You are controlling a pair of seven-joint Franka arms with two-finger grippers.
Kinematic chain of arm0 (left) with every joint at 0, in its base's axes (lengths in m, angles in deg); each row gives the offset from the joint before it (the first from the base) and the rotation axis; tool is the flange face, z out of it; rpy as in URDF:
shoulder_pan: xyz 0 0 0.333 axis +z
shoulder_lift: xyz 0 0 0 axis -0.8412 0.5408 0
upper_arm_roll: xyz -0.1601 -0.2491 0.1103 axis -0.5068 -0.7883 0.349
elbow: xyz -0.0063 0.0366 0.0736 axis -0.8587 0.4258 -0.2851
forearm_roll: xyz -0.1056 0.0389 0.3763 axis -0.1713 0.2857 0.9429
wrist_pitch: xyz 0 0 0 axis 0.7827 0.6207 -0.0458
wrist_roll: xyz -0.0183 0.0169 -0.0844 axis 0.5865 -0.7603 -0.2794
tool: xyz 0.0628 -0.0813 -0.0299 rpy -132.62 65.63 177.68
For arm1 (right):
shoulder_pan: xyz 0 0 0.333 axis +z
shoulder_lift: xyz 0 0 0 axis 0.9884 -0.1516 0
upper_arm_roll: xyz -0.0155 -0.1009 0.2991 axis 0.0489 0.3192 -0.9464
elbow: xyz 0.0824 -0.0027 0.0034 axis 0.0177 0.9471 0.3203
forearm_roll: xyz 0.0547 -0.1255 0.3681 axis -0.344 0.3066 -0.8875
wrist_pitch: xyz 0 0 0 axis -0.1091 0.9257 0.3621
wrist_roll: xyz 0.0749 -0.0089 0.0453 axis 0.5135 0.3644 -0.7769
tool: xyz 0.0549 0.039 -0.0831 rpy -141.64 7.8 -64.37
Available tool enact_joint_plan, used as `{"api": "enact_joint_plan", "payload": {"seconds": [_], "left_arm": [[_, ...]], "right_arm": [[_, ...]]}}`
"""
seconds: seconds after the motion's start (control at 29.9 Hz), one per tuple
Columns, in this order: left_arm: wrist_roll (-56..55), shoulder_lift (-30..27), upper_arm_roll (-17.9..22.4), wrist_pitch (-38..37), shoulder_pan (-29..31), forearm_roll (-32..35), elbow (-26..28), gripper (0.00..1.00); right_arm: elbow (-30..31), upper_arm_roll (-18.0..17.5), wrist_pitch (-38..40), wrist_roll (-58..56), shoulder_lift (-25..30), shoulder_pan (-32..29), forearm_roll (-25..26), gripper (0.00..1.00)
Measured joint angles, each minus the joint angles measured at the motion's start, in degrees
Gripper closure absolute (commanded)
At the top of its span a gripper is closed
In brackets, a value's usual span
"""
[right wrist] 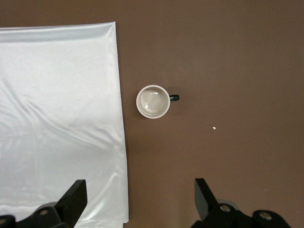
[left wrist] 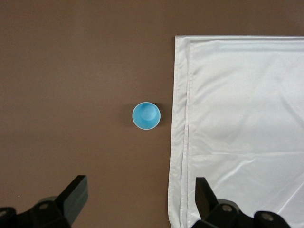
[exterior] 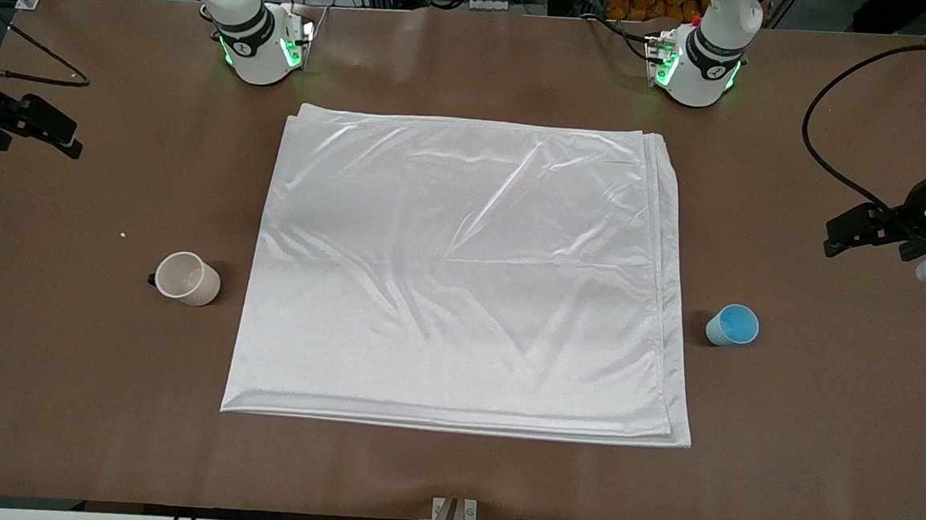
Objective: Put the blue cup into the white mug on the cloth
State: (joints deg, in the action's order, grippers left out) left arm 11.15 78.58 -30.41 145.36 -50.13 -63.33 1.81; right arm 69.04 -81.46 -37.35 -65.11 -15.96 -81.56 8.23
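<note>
Two pincers, three task items, one brown surface (exterior: 450, 476).
Cloth: large shiny white wrinkled folded fabric (exterior: 462, 276), flat at mid-surface.
White mug: off-white cylinder, black handle (exterior: 187, 278), upright beside cloth, toward right arm's end.
Blue cup: small light-blue handleless cup (exterior: 732, 325), upright beside cloth, toward left arm's end.
Left pincer (left wrist: 140, 199): spread wide, holding nothing, raised over surface near blue cup.
Right pincer (right wrist: 140, 199): spread wide, holding nothing, raised over surface near mug.
</note>
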Motion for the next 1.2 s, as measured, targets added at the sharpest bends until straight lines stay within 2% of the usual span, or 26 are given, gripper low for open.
{"api": "enact_joint_plan", "payload": {"seconds": [0.73,1.0,1.2], "left_arm": [[0.0,0.0,0.0,-0.6,0.0,0.0,0.0,0.00],[0.2,0.0,0.0,-0.6,0.1,0.0,0.0,0.00],[0.3,0.0,0.1,-0.6,0.2,0.0,0.0,0.00]], "right_arm": [[0.1,0.0,-0.2,0.0,-0.6,0.0,0.3,0.00],[1.9,0.1,-3.2,-0.4,-1.6,0.0,0.4,0.00],[4.8,0.1,-6.8,-5.3,-2.1,0.0,0.4,0.00]]}}
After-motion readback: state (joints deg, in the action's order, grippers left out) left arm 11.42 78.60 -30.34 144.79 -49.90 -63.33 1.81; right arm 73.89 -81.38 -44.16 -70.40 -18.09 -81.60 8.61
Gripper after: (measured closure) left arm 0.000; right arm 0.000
